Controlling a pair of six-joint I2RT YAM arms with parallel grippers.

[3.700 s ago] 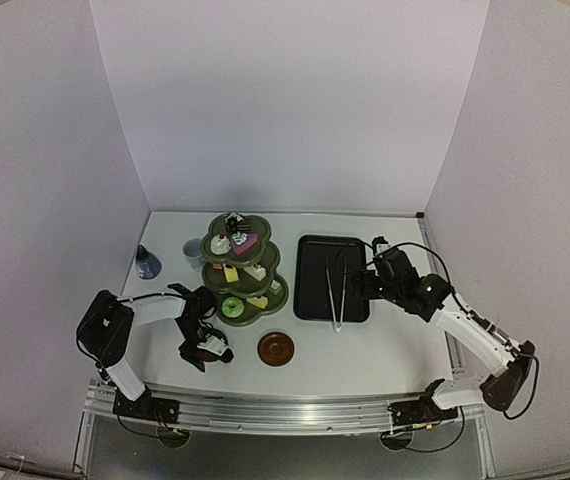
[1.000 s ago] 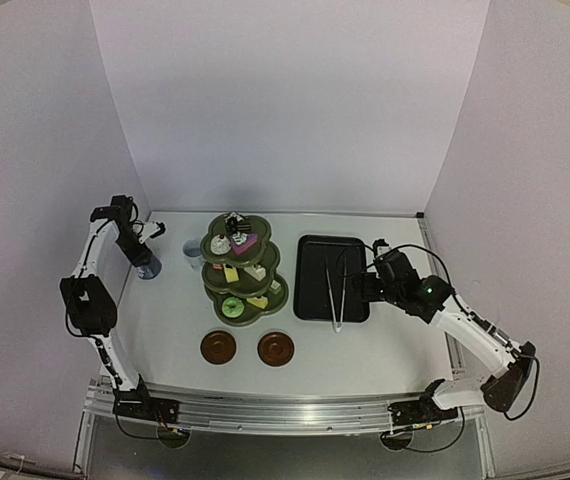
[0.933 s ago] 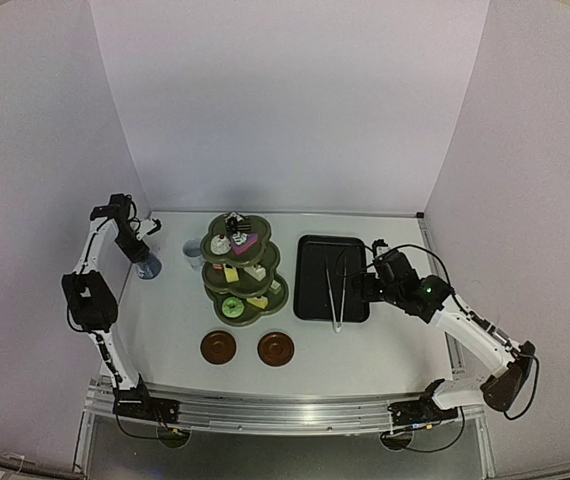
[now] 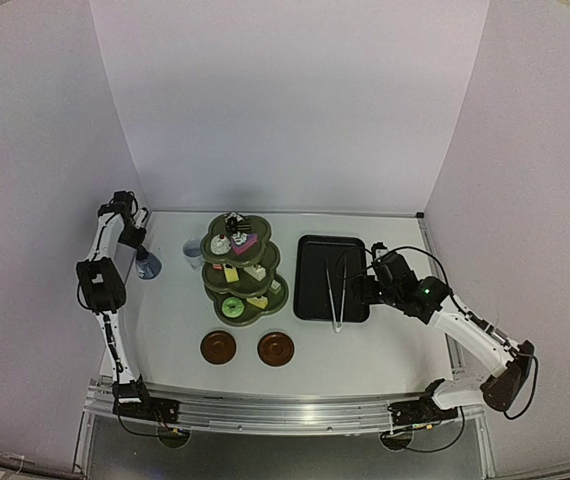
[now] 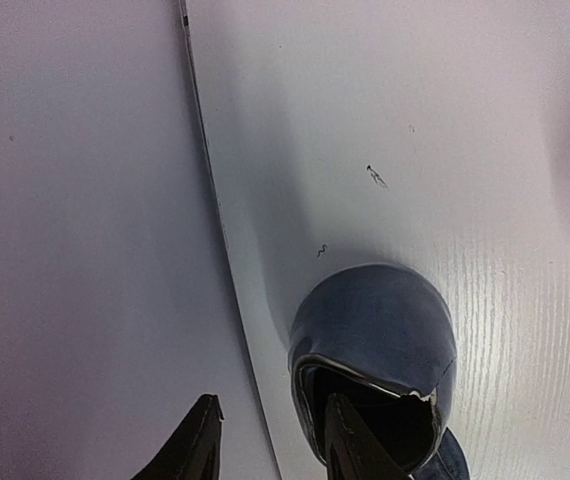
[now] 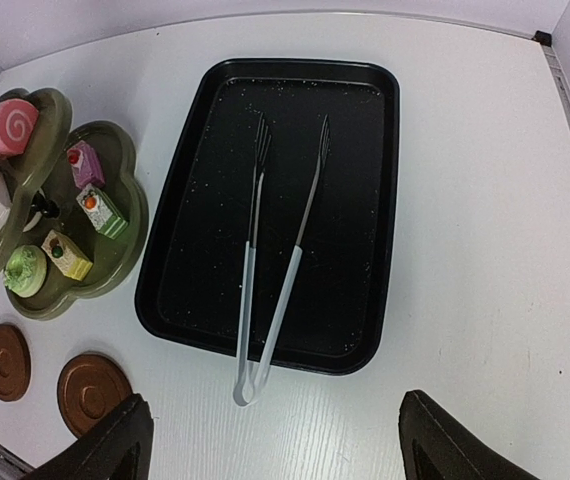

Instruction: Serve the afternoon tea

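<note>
The small blue-grey pot (image 4: 147, 266) stands at the far left by the wall. My left gripper (image 4: 135, 240) is open just above it. In the left wrist view one finger (image 5: 350, 440) sits at the pot's (image 5: 375, 335) dark mouth and the other (image 5: 197, 440) is outside its rim. The olive three-tier stand (image 4: 265, 300) holds small cakes (image 6: 85, 165). The white mug (image 4: 193, 250) stands just left of the stand. Two brown coasters (image 4: 218, 347) (image 4: 276, 348) lie in front. My right gripper (image 4: 360, 290) is open and empty above the tray's front edge (image 6: 275, 450).
A black tray (image 4: 310, 300) right of the stand holds thin metal tongs (image 4: 335, 295), whose handle end juts over its front rim (image 6: 248, 385). The left wall and the table's left edge (image 5: 215, 200) run close beside the pot.
The left arm has let go of a coaster at the front left, swung to the far left and lowered its open gripper onto the pot's rim. The right arm has barely moved.
</note>
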